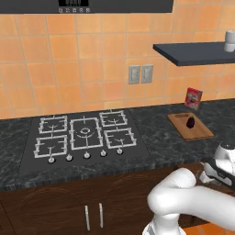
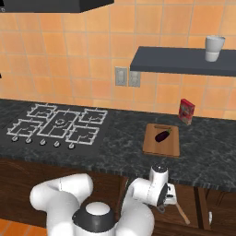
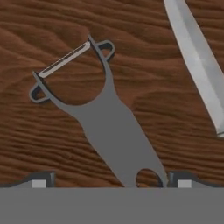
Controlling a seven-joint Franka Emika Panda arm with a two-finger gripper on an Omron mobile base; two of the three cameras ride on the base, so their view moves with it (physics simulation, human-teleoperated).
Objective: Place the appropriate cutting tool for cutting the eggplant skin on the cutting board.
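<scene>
dark marbled counter (image 2: 115, 133), gas stove (image 2: 57, 126) set in, cutting board (image 2: 161, 141), red-and-white box (image 2: 186, 111) near wall

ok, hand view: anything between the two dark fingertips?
Yes: the flat grey Y-shaped peeler, its handle end with the hanging hole between the open gripper. A steel knife blade lies off to one side.

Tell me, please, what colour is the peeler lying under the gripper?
The peeler is plain grey with a lighter silver blade, clearest in the hand view.
</scene>
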